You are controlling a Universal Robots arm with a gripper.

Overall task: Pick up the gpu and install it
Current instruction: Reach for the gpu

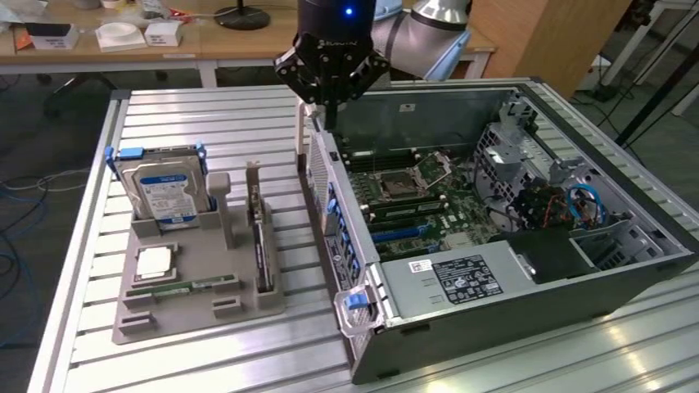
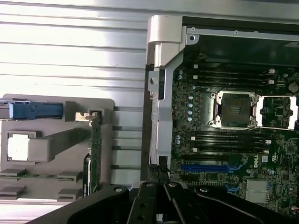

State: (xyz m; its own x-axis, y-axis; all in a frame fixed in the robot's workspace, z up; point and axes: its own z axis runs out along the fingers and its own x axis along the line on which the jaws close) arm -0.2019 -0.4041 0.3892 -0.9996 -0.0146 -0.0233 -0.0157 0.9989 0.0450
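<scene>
The gpu (image 1: 260, 237) stands on its edge in a slot of the grey holder (image 1: 196, 307) on the exterior view's left. It is a thin green card with a silver bracket at its far end. In the wrist view the gpu (image 2: 96, 154) shows edge-on. My gripper (image 1: 322, 119) hangs over the far end of the open computer case's left wall (image 1: 327, 205), shut with nothing in it. It is apart from the gpu, beyond it and toward the case. The gripper (image 2: 161, 186) shows its black links close together.
The holder also carries a hard drive (image 1: 164, 192) with a blue-white label, a square chip (image 1: 153, 260) and a narrow memory stick (image 1: 180, 288). The open case holds the motherboard (image 1: 421, 192) with a blue slot (image 2: 205, 168). A wooden table (image 1: 164, 41) stands behind.
</scene>
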